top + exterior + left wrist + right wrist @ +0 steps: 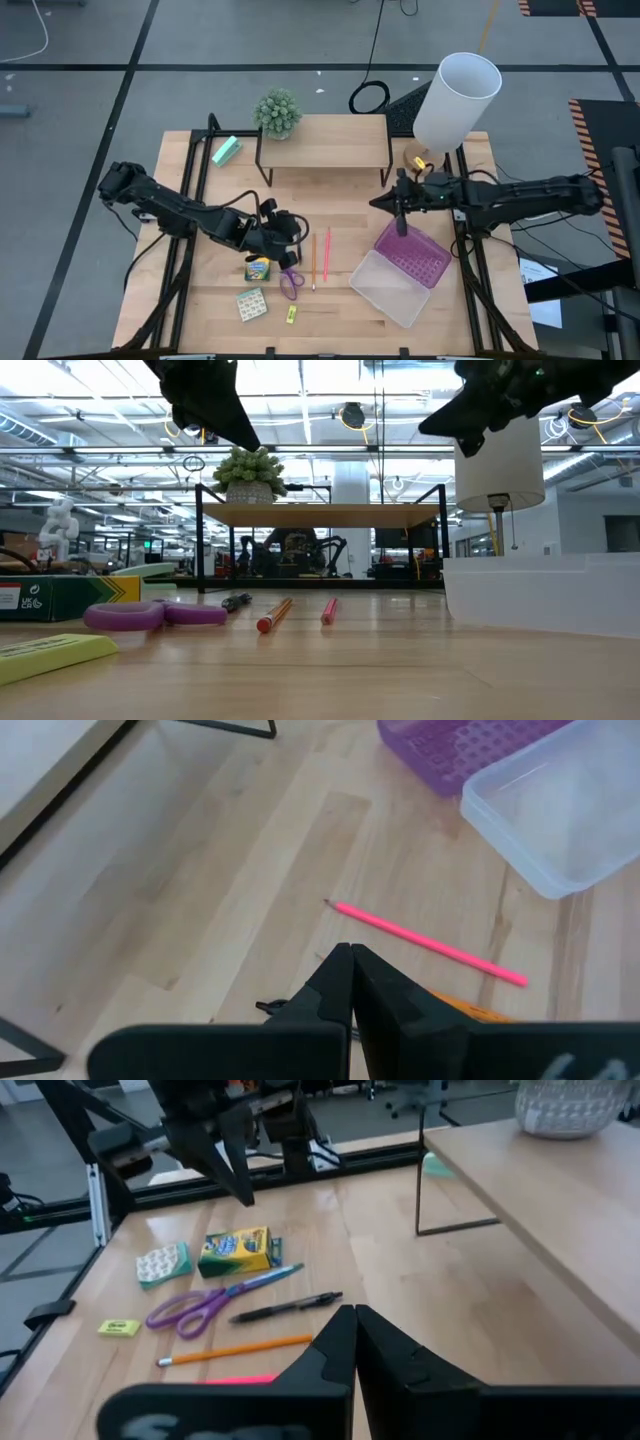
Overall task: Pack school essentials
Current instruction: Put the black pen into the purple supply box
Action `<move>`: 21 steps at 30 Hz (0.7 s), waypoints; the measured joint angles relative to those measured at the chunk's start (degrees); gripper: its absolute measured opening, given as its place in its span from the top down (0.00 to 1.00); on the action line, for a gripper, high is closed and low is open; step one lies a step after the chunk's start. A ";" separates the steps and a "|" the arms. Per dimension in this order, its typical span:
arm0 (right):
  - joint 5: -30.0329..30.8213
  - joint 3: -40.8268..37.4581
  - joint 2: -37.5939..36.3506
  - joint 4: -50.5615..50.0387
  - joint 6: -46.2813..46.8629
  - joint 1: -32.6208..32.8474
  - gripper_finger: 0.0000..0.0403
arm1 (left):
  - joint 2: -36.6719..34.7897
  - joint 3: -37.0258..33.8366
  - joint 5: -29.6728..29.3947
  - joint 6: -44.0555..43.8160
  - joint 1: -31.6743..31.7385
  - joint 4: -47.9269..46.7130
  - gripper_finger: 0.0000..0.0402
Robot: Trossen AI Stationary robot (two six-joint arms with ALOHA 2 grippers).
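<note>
The school essentials lie on the wooden table near its front: a yellow-green crayon box (258, 268), purple-handled scissors (290, 283), a black pen (287, 1309), an orange pencil (313, 262), a pink pencil (327, 253), a greenish card pack (251, 303) and a small yellow piece (291, 315). My left gripper (296, 229) hangs shut above the table, just beyond the crayon box and scissors. My right gripper (383, 203) hangs shut in the air beyond the purple lid (411, 252). Neither one holds anything.
A clear box (390, 287) lies at the front right with the purple lid leaning on its far rim. A wooden shelf on black legs (323, 140) bearing a potted plant (278, 112) stands at the back, with a mint-green block (226, 151) to its left and a white lamp (456, 98) to its right.
</note>
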 joint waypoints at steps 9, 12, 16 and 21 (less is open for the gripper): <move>-0.28 2.68 7.56 0.71 0.00 0.94 1.00 | 0.00 0.00 0.04 -0.50 0.05 -0.01 0.98; -0.34 3.48 9.62 0.78 -1.05 1.83 1.00 | 0.00 0.00 0.04 -0.53 0.05 -0.01 0.98; -0.34 4.14 11.62 0.69 -1.90 2.41 1.00 | 0.00 0.00 0.06 -1.56 0.05 -0.01 0.98; -0.34 4.28 12.25 0.83 -2.56 2.64 1.00 | 1.61 0.00 2.18 -3.43 0.10 0.03 0.95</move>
